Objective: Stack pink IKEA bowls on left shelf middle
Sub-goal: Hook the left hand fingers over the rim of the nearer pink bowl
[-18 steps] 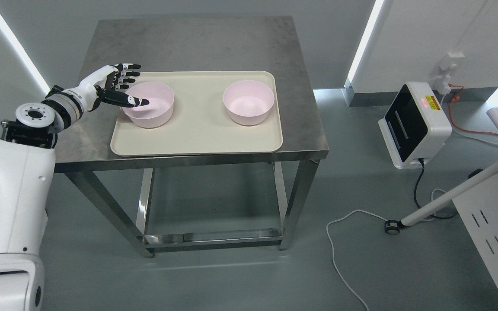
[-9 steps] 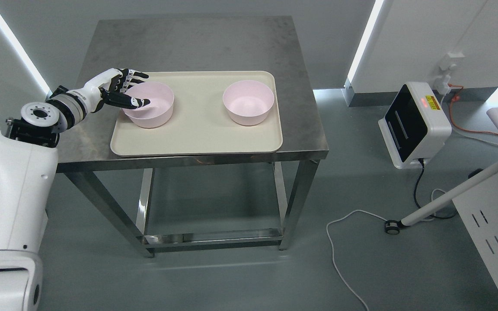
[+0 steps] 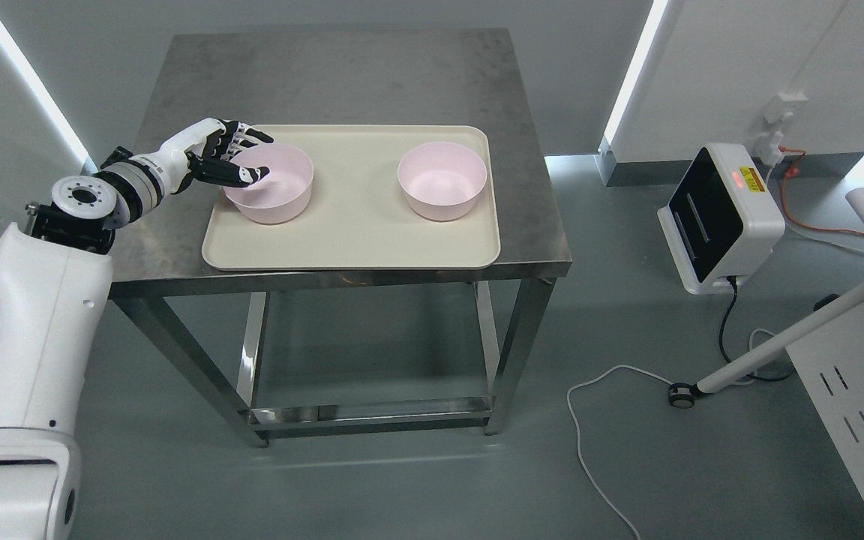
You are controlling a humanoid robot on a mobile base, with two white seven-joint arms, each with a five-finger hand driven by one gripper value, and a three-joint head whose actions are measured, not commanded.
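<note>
Bright, even light; two glowing wall strips (image 3: 631, 71) flare white; the steel bench (image 3: 342, 75) shows dull sheen; soft shadow pools beneath it on the floor (image 3: 372, 480); focus sharp throughout.

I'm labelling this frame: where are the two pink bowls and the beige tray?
left round pink bowl (image 3: 276, 196), head view, front outer wall.
right round pink bowl (image 3: 441, 184), head view, inner floor.
beige plastic tray (image 3: 357, 225), head view, bare middle surface.
</note>
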